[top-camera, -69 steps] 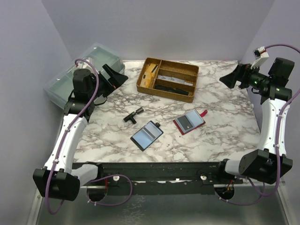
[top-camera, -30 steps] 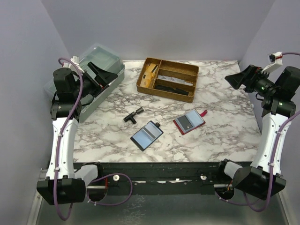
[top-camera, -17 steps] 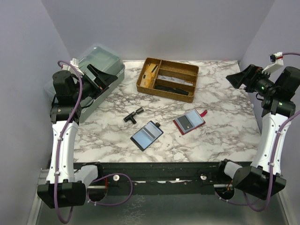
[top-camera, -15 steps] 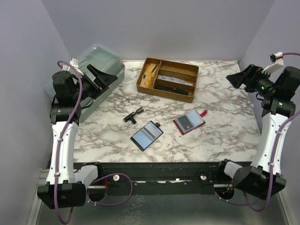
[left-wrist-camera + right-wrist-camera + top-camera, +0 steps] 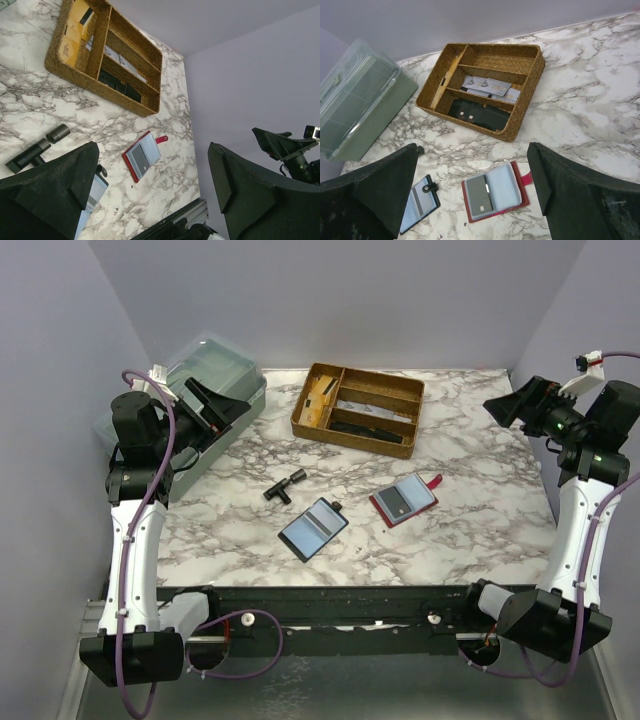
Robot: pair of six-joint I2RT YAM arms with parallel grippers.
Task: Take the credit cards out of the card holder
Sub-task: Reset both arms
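Observation:
A red card holder (image 5: 418,494) lies open right of the table's middle, with a dark grey credit card (image 5: 396,501) in its left page. A black card holder (image 5: 337,508) lies open left of it and shows a pale blue card with a dark stripe (image 5: 310,527). My left gripper (image 5: 225,405) is open and empty, raised over the back left. My right gripper (image 5: 508,406) is open and empty, raised at the far right. The right wrist view shows the red holder (image 5: 507,187), the grey card (image 5: 479,196) and the black holder (image 5: 420,202) between my spread jaws. The left wrist view shows the red holder (image 5: 143,159).
A wicker tray (image 5: 350,443) with compartments holding cards and a dark item stands at the back middle. A clear plastic box (image 5: 190,375) sits at the back left under my left gripper. A black T-shaped part (image 5: 284,485) lies near the black holder.
Since the earliest frame both arms have risen and drawn back toward the table's sides. In the last half second nothing visibly moves. Both holders stay put.

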